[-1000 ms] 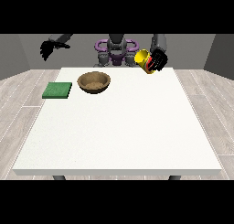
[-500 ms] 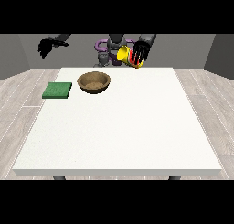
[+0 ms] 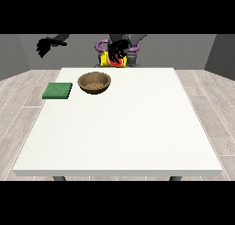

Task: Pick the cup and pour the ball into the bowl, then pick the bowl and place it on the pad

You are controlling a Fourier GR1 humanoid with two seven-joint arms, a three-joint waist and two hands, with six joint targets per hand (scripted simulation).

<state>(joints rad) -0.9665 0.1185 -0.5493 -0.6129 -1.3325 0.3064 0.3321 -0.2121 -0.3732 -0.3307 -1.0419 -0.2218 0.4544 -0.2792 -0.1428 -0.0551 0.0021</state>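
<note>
Desk (image 3: 119, 132) carries the wooden bowl (image 3: 94, 81) with the green pad (image 3: 58, 90) just beside it, both unmoved. Beyond, the hand at the view's right (image 3: 117, 50) clasps the yellow cup (image 3: 110, 59), which has travelled in from the right and now hangs near the bowl's far side, so pouring looks imminent. Farthest, the hand at the view's left (image 3: 46, 46) remains raised, grasping nothing, fingers seemingly relaxed.

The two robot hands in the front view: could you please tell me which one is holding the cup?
The robot hand near the view's middle, behind the bowl, holds the yellow cup. The other robot hand, at the view's left, holds nothing.
</note>
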